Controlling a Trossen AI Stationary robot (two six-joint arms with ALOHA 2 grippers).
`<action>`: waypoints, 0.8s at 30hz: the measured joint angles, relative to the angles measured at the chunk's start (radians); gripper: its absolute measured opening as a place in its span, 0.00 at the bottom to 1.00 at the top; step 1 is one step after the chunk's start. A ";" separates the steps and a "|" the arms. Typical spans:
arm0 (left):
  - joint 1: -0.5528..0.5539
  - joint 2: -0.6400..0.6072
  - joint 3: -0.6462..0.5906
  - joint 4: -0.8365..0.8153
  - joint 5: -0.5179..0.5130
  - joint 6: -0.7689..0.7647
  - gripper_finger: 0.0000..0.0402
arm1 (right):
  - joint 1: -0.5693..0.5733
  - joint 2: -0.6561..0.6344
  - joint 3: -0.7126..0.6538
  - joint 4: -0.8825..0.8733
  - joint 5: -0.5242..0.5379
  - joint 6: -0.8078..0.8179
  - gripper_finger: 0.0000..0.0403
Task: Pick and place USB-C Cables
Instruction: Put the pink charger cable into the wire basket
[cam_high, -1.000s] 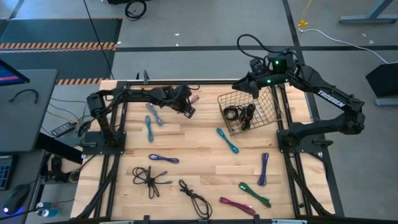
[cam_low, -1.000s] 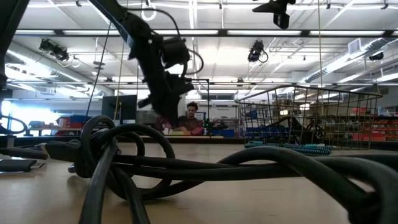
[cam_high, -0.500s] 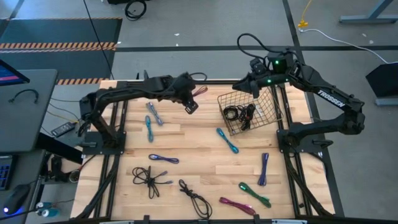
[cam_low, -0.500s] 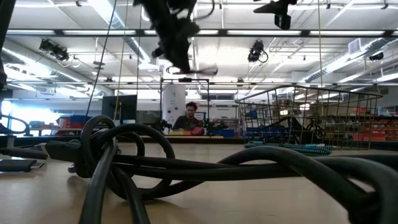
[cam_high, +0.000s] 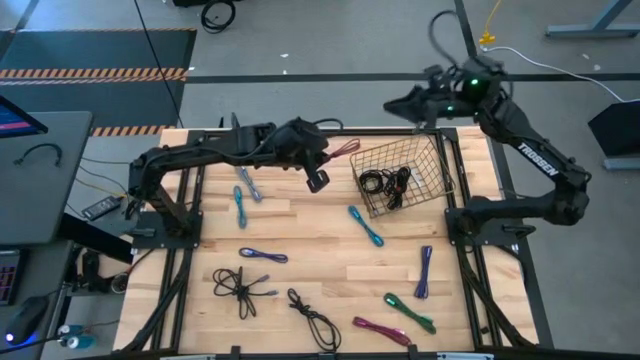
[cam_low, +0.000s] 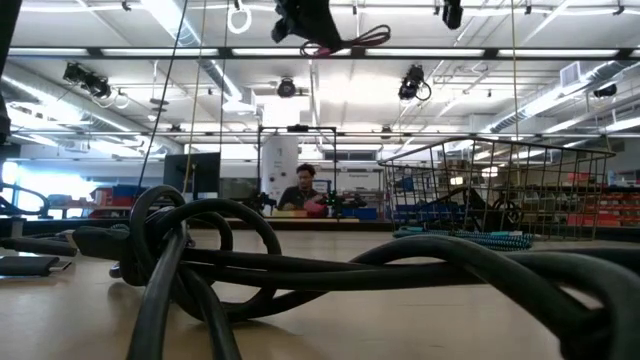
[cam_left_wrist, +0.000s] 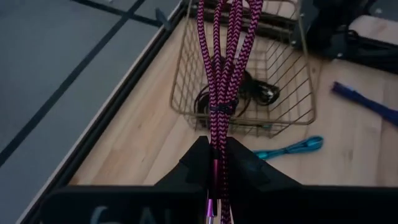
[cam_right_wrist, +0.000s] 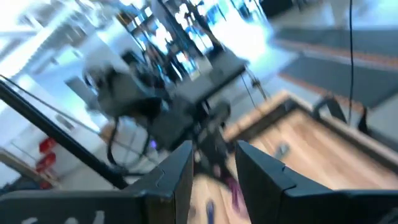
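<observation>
High view: left gripper (cam_high: 330, 160), clamping magenta cable (cam_high: 343, 150), has moved nearer basket (cam_high: 445, 175).

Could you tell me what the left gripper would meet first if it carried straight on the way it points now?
Probably the wire basket: the left gripper, shut on the magenta cable, points at its near rim, though depth is unclear.

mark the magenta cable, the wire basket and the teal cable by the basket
magenta cable (cam_left_wrist: 219, 74), left wrist view: braided strands above the jaws
wire basket (cam_high: 437, 160), high view: right wall
teal cable (cam_high: 366, 226), high view: mid-length
</observation>
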 joint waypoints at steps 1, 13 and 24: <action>-0.003 0.004 0.000 0.009 0.000 0.000 0.08 | -0.017 -0.006 0.000 0.029 -0.013 0.016 0.31; 0.005 0.119 0.000 0.169 0.116 0.001 0.08 | -0.141 -0.076 0.000 0.182 -0.142 0.158 0.31; -0.002 0.130 0.139 0.079 0.095 0.090 0.08 | -0.156 -0.104 0.000 -0.178 -0.182 -0.005 0.24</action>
